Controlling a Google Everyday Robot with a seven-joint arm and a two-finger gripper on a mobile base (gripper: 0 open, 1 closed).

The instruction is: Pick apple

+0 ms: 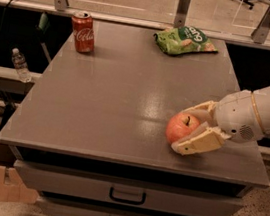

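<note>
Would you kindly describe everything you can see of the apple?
The apple is round, reddish-orange with paler patches and a short dark stem pointing up. It sits on the grey table near its front right edge. The closing claw straddles it from the right, one finger behind, one in front; contact is unclear.

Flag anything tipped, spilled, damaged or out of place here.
Nothing stands out. The apple sits stem-up near the table's front right edge, with the gripper around it. The can stands upright at back left, and the chip bag lies flat at the back, unspilled.
</note>
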